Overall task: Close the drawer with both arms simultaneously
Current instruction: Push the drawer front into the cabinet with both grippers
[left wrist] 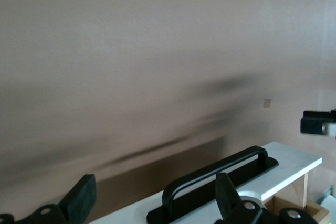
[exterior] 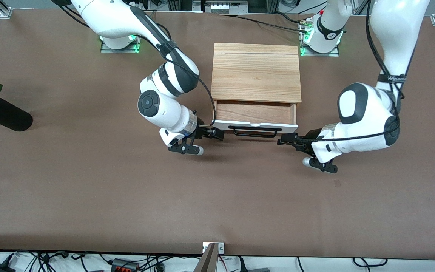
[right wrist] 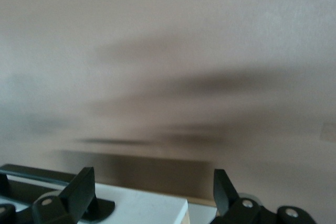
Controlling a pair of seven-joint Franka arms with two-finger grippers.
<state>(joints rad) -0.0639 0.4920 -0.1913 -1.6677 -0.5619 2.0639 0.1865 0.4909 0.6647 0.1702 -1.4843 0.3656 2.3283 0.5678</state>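
At mid-desk, toward the arms' bases: light-wood box (exterior: 256, 71), with the drawer (exterior: 255, 120) pulled partly out on the side nearer the front camera. Reddish-brown inside showing between box top and white front panel. Long axis of that panel running from the right arm's end of the desk to the left arm's end; black bar handle (exterior: 255, 131) centred on it, same line.

Right gripper (exterior: 217, 134) sitting at the panel's corner toward the right arm's end, touching or just beside the white face; contact not certain. Fingers (right wrist: 80, 190) spread wide in the right wrist view, holding nothing, panel corner and handle end lying between them.

Left gripper (exterior: 283, 139) at the other corner, toward the left arm's end, just clear of the panel, slightly nearer the front camera than the panel's face. Fingers (left wrist: 79, 196) likewise wide apart and empty in the left wrist view, with the handle showing between them.

Key relation: panel lies from both sets of fingers toward the bases, so closing likely calls for a push straight that way, square to the panel's long axis. One gripper per end, roughly mirrored about the handle; right gripper appears the closer of the two. Uneven arrival probably risks skewing the drawer in its box.

Black vase (exterior: 4, 113) with a red flower at the desk's edge on the right arm's end, well apart.
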